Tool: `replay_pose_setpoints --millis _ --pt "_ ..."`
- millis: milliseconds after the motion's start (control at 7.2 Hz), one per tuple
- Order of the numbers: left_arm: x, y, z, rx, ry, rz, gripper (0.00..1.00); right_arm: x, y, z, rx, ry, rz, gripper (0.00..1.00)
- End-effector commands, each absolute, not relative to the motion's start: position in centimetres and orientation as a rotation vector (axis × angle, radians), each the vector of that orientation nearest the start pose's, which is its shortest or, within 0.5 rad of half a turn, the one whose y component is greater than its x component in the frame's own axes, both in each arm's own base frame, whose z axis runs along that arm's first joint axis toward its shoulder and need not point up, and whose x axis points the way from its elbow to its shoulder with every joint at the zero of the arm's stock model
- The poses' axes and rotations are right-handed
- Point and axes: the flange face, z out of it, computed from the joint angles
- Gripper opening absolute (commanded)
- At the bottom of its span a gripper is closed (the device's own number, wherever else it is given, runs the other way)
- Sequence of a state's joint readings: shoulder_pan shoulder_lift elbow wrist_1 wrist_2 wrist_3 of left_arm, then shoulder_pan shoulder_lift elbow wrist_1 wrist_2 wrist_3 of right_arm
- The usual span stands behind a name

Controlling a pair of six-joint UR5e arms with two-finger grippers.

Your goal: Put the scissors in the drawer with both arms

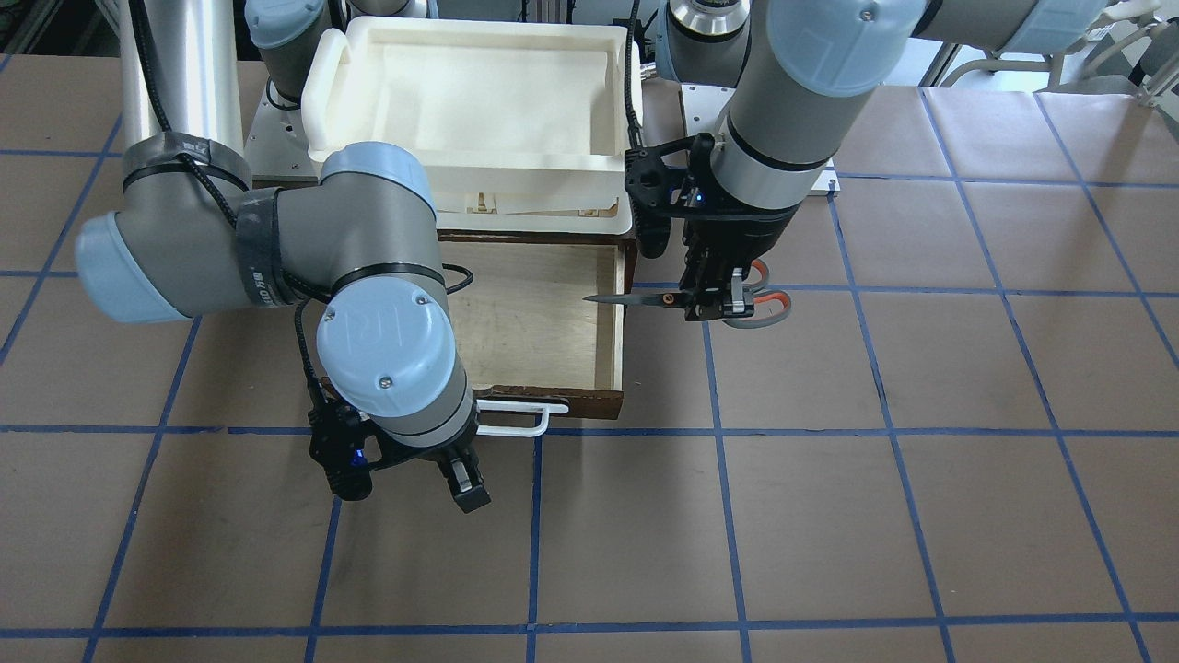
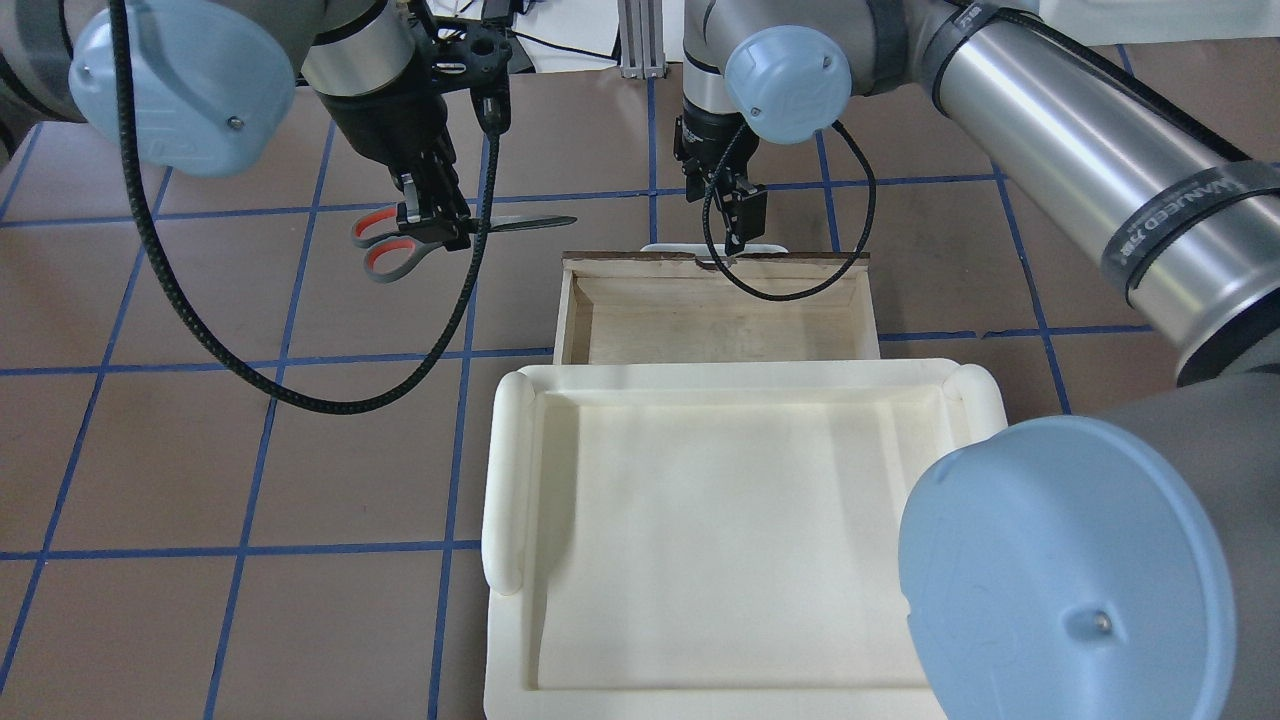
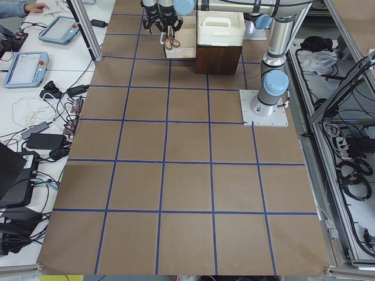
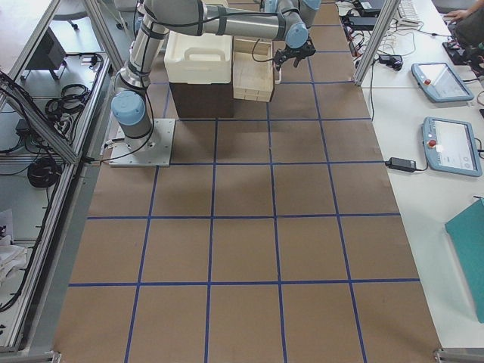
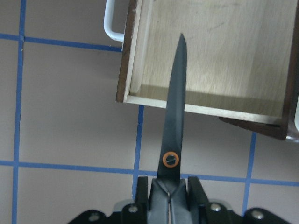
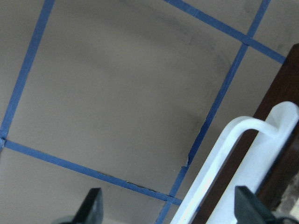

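My left gripper is shut on the scissors near the pivot and holds them level above the table. The orange-lined handles stick out behind the fingers. In the left wrist view the blades point over the side wall of the open drawer, with the tip above its pale, empty floor. The drawer is pulled out from under the white tray. My right gripper is open and empty, hovering at the drawer's white bar handle. The handle lies near one fingertip.
A white foam tray sits on the cabinet above the drawer, also seen in the front view. The brown table surface has blue tape grid lines. The right arm's wrist hangs over the drawer's near corner. Tablets and cables lie on side benches.
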State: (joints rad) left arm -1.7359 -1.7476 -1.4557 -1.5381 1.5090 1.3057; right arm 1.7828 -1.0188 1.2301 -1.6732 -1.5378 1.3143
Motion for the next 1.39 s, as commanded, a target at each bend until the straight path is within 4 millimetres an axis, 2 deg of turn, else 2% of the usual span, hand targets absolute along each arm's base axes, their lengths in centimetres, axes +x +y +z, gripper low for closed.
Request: replay_pose_setpoints --millis 0,139,278,417,556,694,833,972,1250 --pt "-27.4 -52.0 44.6 2.199 2.359 -0.007 0.06 23.6 -64.2 40.6 1.163 2.898 0.021 1.0" --pt "-29.5 -51.5 43.7 2.237 2.333 0.012 0.06 19.8 -64.0 43.5 0.887 2.981 -0.044 1.0" --pt "-31.1 -51.9 42.2 2.224 2.373 0.001 0.07 15.5 -63.5 45.0 0.656 3.081 -0.093 1.0" --pt "-32.9 -52.3 41.2 2.191 2.386 -0.04 0.07 13.2 -62.0 46.8 0.389 3.16 -0.139 1.0" --pt "-35.2 -52.4 39.8 2.156 2.412 -0.055 0.07 12.3 -60.3 48.1 0.194 3.214 -0.168 1.0" --pt "-36.9 -52.2 38.8 2.162 2.413 -0.033 0.07 11.8 -59.2 49.1 0.129 3.234 -0.189 1.0" --pt "-38.7 -51.4 37.5 2.167 2.425 0.003 0.07 12.1 -58.8 49.6 0.061 3.222 -0.189 1.0" --pt "-40.1 -50.4 36.9 2.197 2.413 0.036 0.07 12.2 -58.6 48.8 0.054 3.22 -0.16 1.0" --pt "-40.9 -49.3 35.6 2.22 2.415 0.144 0.07 13.5 -58.1 48.8 0.038 3.107 -0.145 1.0"
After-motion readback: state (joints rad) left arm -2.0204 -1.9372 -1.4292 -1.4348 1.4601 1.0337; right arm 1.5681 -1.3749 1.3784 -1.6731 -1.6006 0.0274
